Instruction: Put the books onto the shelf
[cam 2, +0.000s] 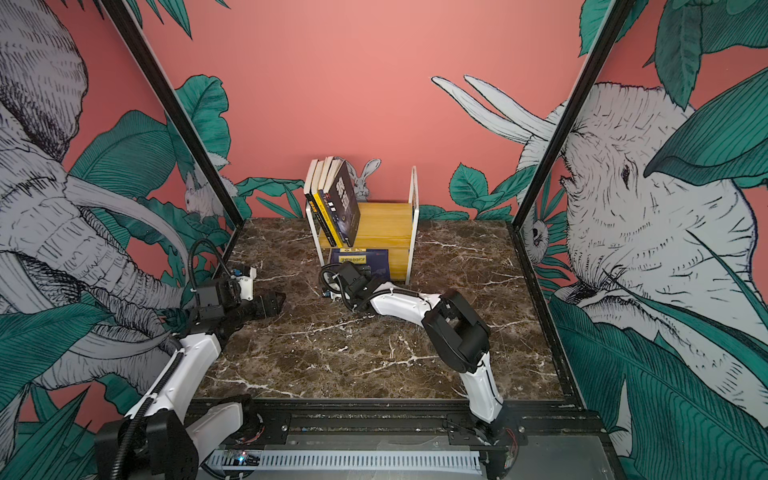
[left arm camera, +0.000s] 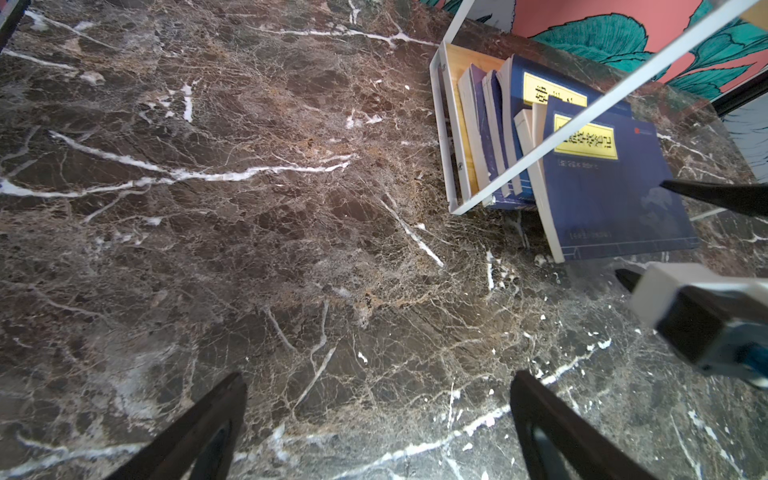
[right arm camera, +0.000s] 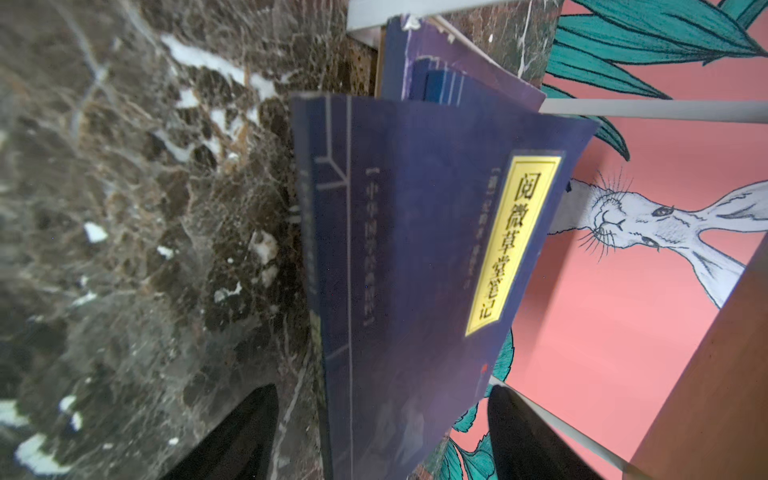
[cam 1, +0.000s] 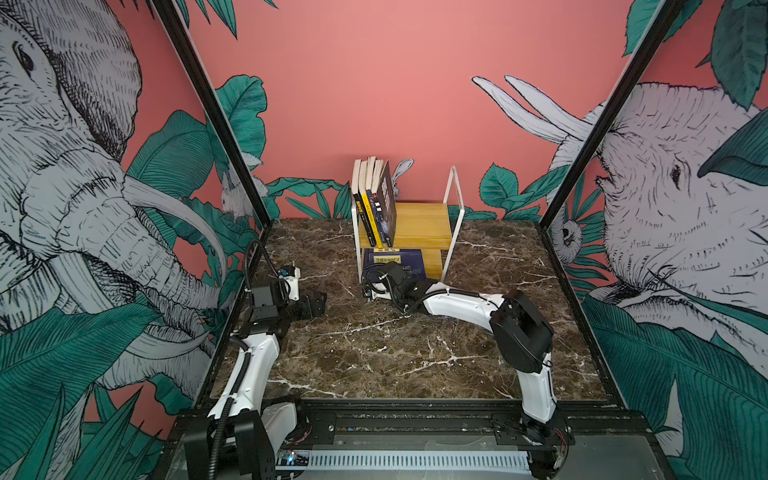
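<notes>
On shelf top: leaning books; below: navy books; left jaws, right jaws open.

We found the table bare between the arms, open right up to the shelf. On the top board, leaning books filled the left end. The rest lay free as far as the white loop. Below, navy books took the left part, and one leaned out past the frame. The right gripper straddled it with jaws apart, blocking that approach. The lower tier's right part stood open. The left gripper had only bare table between its spread jaws.
</notes>
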You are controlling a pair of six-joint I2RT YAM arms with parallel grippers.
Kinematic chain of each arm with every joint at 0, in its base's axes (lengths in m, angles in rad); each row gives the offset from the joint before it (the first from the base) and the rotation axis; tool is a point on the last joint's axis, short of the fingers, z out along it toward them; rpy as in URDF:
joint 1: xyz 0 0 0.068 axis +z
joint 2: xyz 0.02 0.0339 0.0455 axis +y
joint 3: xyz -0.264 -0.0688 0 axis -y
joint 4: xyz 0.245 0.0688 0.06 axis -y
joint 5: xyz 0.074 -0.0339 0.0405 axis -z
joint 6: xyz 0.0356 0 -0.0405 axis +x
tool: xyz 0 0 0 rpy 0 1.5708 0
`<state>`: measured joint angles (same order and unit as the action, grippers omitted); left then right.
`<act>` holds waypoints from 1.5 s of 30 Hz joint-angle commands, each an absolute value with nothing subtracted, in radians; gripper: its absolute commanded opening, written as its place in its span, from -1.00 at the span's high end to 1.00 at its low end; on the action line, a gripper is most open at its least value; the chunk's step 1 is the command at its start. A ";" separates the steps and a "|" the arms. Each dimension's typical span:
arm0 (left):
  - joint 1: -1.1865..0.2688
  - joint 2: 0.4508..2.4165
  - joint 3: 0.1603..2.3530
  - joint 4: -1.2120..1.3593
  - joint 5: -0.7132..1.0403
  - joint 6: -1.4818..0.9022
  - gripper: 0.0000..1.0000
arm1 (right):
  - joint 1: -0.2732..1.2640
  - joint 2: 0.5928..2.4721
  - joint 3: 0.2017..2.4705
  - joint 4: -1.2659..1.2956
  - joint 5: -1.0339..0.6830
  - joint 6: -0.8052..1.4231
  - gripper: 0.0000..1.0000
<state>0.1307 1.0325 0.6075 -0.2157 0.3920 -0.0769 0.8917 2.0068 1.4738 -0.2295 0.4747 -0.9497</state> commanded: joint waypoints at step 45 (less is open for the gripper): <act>0.127 1.012 0.614 -0.225 0.409 -0.064 -0.99 | 0.671 1.861 1.186 0.013 0.161 -0.085 -0.21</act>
